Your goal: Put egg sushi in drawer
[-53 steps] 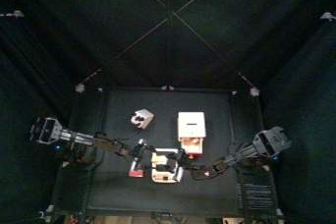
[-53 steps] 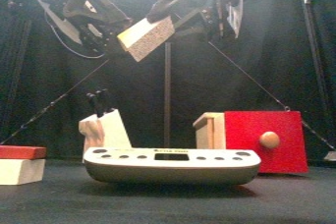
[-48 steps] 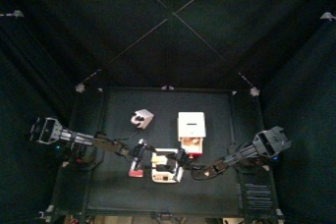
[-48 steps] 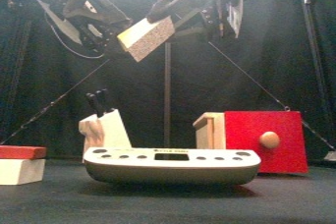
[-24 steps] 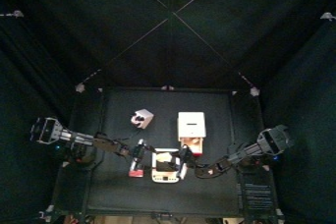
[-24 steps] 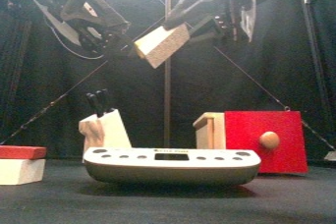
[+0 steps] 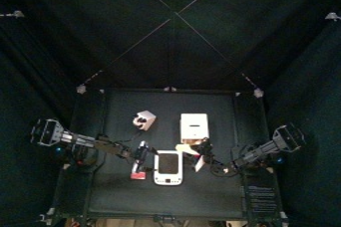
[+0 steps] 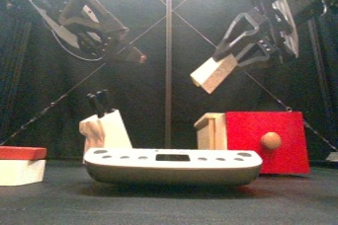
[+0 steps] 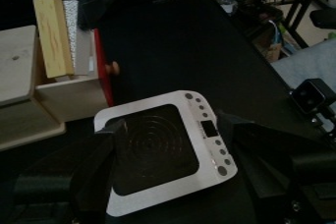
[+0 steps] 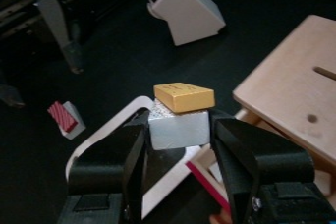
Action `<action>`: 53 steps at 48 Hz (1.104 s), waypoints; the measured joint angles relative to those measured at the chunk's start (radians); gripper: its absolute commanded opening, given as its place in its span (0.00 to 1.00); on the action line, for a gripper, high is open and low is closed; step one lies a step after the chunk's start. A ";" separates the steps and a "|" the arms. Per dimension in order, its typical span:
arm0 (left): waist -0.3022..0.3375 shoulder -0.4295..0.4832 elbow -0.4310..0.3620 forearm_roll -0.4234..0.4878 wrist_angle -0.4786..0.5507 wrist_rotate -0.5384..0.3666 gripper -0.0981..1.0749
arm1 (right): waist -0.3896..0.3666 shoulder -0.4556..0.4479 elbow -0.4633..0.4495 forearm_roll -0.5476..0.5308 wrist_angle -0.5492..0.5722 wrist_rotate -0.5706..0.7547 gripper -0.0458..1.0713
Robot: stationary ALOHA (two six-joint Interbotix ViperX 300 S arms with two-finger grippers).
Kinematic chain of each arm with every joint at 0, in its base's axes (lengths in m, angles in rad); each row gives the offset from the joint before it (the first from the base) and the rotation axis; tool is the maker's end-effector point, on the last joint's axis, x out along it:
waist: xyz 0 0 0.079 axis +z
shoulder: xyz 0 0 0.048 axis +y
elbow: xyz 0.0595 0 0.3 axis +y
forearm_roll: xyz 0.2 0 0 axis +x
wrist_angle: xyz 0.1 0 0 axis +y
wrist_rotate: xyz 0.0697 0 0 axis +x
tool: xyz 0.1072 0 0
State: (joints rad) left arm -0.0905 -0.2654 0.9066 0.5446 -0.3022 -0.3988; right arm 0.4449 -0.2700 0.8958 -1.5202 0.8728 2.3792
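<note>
The egg sushi point(image 8: 211, 72), a white rice block with a yellow top point(image 10: 184, 97), is held in the air by my right gripper point(image 8: 224, 63), which is shut on it. It hangs just left of and above the drawer point(image 8: 268, 142), a cream-white box point(image 7: 196, 124) with a red-orange knobbed front. In the right wrist view my right gripper point(image 10: 184, 130) holds the sushi over the edge of the cooktop, next to the drawer's top point(image 10: 305, 76). My left gripper point(image 8: 134, 55) is open and empty, high at the left, above the cooktop point(image 9: 164, 154).
A white induction cooktop point(image 8: 172, 167) sits at the table's front middle. A knife block point(image 8: 106, 128) stands behind it to the left. A small red-and-white box point(image 8: 19, 164) lies at the far left. The drawer takes up the right side.
The sushi, earlier up between both grippers, has moved right and down with my right gripper toward the drawer. My left gripper has stayed open and in place at the left.
</note>
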 measured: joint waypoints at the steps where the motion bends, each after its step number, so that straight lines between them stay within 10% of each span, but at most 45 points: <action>1: 0.000 0.000 0.000 -0.002 0.000 0.000 0.96 | 0.000 -0.003 0.006 0.008 0.003 0.000 0.56; 53: 0.000 0.009 0.003 0.002 0.000 0.000 0.96 | 0.017 -0.021 0.061 0.163 0.049 0.000 0.58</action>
State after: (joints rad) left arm -0.0905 -0.2562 0.9097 0.5461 -0.3022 -0.3988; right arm 0.4617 -0.2915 0.9572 -1.3576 0.9219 2.3792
